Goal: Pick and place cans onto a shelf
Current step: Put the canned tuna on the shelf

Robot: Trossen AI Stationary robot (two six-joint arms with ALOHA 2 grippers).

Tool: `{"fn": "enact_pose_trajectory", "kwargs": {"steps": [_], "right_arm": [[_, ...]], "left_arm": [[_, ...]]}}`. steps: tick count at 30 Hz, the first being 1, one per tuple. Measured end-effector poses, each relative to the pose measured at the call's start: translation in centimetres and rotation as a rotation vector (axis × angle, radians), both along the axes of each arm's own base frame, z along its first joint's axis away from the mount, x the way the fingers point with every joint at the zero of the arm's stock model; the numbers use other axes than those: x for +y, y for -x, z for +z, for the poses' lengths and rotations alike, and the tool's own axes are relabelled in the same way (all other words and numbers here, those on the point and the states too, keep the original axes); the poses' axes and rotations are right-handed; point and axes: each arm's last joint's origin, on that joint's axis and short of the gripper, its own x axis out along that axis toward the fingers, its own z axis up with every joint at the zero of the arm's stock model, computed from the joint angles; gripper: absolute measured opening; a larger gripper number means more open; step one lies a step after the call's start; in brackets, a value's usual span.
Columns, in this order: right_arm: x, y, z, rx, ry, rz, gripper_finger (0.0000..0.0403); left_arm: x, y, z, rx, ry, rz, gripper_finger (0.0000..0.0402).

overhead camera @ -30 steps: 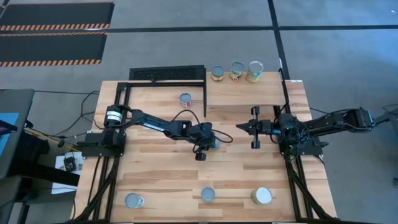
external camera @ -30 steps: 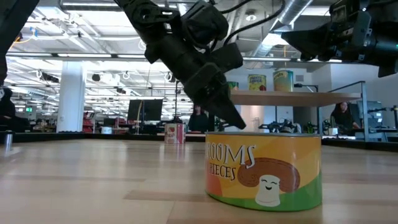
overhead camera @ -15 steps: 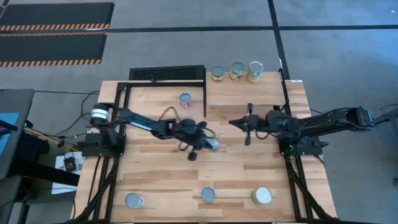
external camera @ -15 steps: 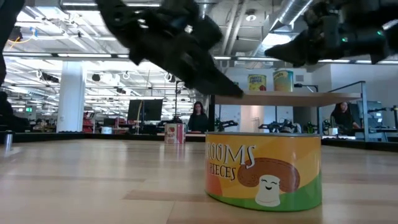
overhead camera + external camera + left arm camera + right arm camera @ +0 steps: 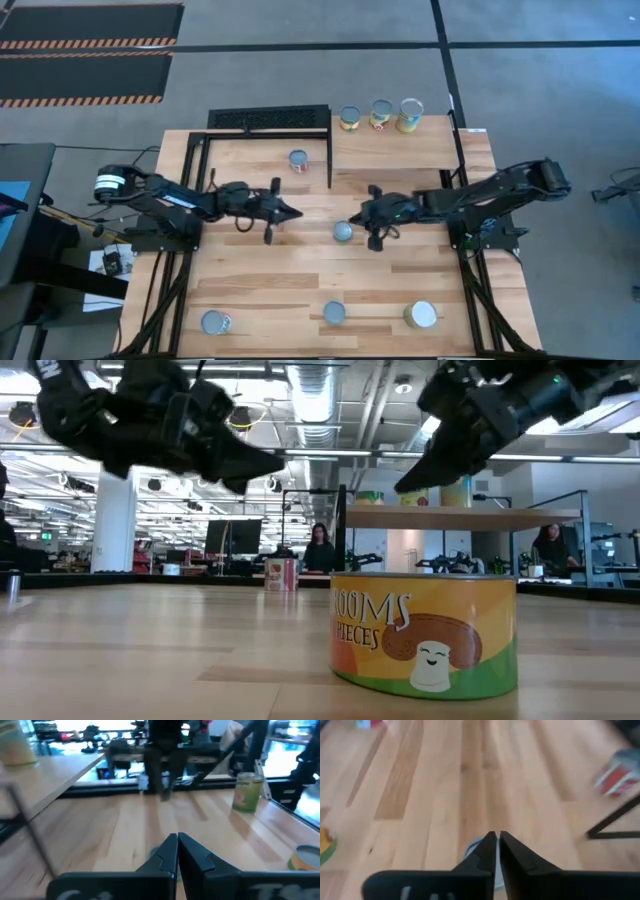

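Note:
A silver-topped can (image 5: 343,232) stands upright on the table's middle. My right gripper (image 5: 352,215) is slightly open and hovers just to its far right; the can's top shows behind its fingertips in the right wrist view (image 5: 474,848). My left gripper (image 5: 292,212) is shut and empty, left of that can and raised off the table (image 5: 270,463). Three cans (image 5: 380,115) stand on the raised wooden shelf (image 5: 400,152) at the far right. A red can (image 5: 298,160) stands left of the shelf. Three more cans (image 5: 334,313) stand near the front edge.
A black perforated rack (image 5: 268,119) lies at the far edge, left of the shelf. Black frame bars (image 5: 330,165) edge the shelf. The mushroom-label can (image 5: 425,635) fills the low view's foreground. People stand in the room beyond the table (image 5: 320,550).
My left gripper has drawn back from the middle can toward the table's left edge and has risen. My right gripper has gone toward the table's left, up to that can. The can has stayed upright in place.

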Motion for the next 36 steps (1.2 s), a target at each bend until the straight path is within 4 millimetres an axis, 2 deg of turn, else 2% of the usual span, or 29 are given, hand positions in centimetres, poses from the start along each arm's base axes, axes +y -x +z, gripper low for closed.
{"fn": "enact_pose_trajectory", "kwargs": {"steps": [6, 13, 18, 23, 29, 32, 36], "right_arm": [[1.0, -2.9, -0.6, 0.261, -0.033, 0.014, 0.0091], [1.6, -5.6, -1.8, 0.476, -0.012, 0.024, 0.0146], [1.7, -6.9, -3.3, 0.567, 0.0, 0.051, 0.0155], [1.8, -7.8, -5.0, 0.63, 0.037, 0.081, 0.0126], [1.8, -8.0, -5.4, 0.68, 0.054, 0.089, 0.005], [1.8, -7.8, -4.6, 0.69, 0.045, 0.093, 0.0012], [1.9, -7.4, -2.2, 0.661, -0.002, 0.109, 0.0016]], "left_arm": [[0.7, 2.1, -1.1, 0.013, 0.006, 0.045, 0.0], [0.8, 2.6, -1.5, 0.015, -0.013, 0.055, 0.0], [0.8, 2.6, -1.7, 0.031, -0.011, 0.055, 0.0], [0.8, 2.7, -1.9, 0.047, -0.009, 0.058, 0.0], [0.8, 2.7, -2.0, 0.056, -0.007, 0.057, 0.0], [0.8, 2.7, -2.0, 0.058, -0.007, 0.06, 0.0], [0.8, 2.7, -2.0, 0.059, -0.007, 0.062, 0.0]]}}
